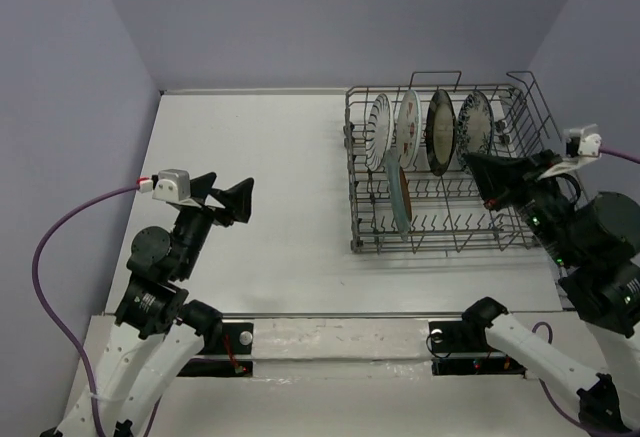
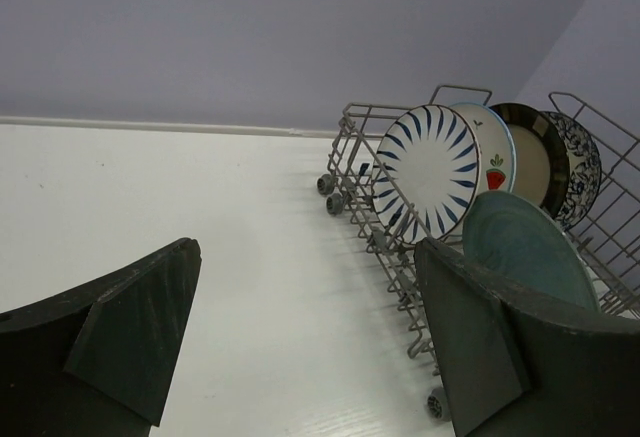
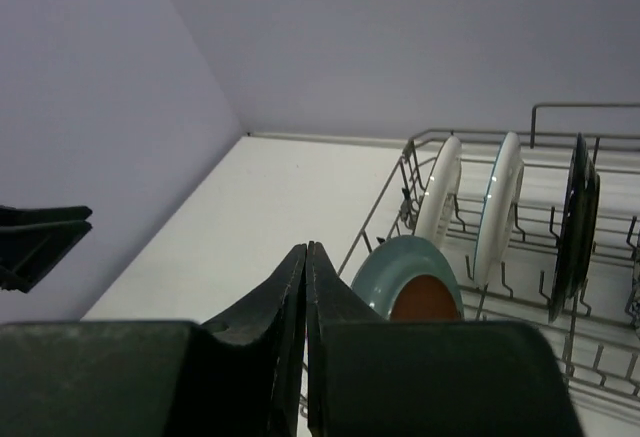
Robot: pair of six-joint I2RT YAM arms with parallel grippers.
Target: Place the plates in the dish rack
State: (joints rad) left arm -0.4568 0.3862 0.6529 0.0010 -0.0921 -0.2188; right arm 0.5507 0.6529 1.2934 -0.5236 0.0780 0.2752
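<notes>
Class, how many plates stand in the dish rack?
5. Far row of the dish rack, left to right: blue-striped plate, red-marked plate, brown-rimmed plate, ornate plate; teal plate alone in a nearer row.

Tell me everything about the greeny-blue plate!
The round teal plate looks like glazed ceramic, smooth, with a large reddish-brown centre on one face. It stands on edge, leaning slightly, between the upright tines of the grey wire dish rack. It is alone in the near row, in front of four other plates. Only the rack touches it.

Bottom of teal plate (image 3: 400,257) behind fingers (image 3: 280,307)
</notes>
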